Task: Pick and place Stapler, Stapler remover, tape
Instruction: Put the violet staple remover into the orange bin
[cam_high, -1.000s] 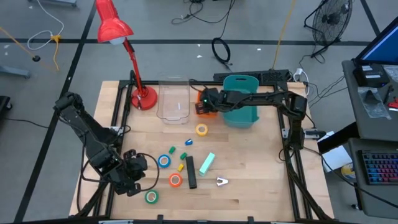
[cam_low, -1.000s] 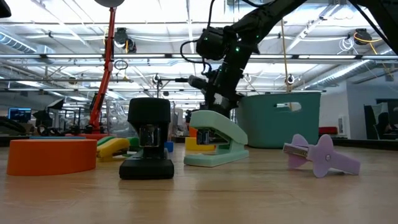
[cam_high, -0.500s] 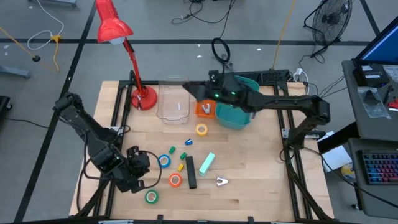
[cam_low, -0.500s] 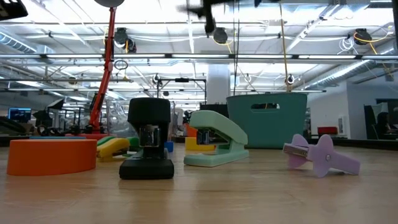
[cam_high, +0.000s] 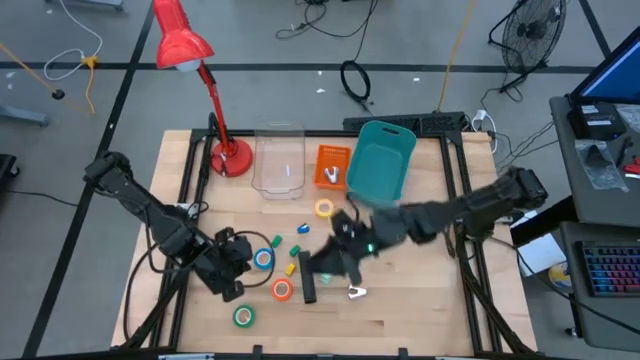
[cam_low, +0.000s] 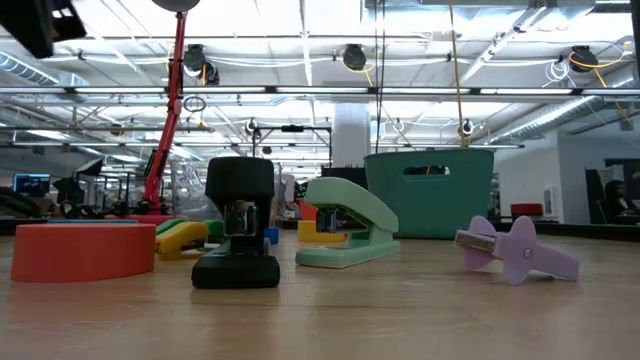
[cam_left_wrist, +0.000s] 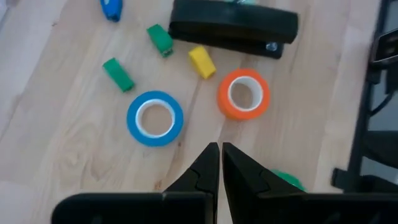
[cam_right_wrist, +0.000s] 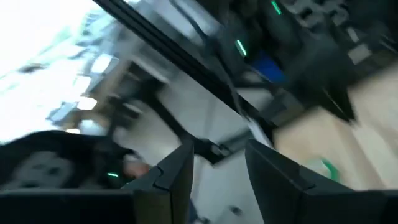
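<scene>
Currently the left gripper (cam_left_wrist: 219, 163) has its two fingers pressed together, holding nothing, poised above bare wood just short of the blue tape roll (cam_left_wrist: 155, 118) and the orange tape roll (cam_left_wrist: 243, 94). Beyond the orange roll lies the black stapler (cam_left_wrist: 234, 28), with small green and yellow blocks beside it. From above, the left arm runs low from the table's left edge, elbow bent, wrist ending just left of the blue roll (cam_high: 264, 259). The right gripper (cam_right_wrist: 216, 163) shows a clear gap between its fingers, nothing between them; its arm stretches from the right edge, blurred, reaching over the mint stapler (cam_low: 349, 224) just right of the black stapler (cam_high: 306, 277). The staple remover (cam_high: 356, 292) sits right of the black stapler, green roll (cam_high: 243, 316) and yellow roll (cam_high: 324, 208) farther off.
</scene>
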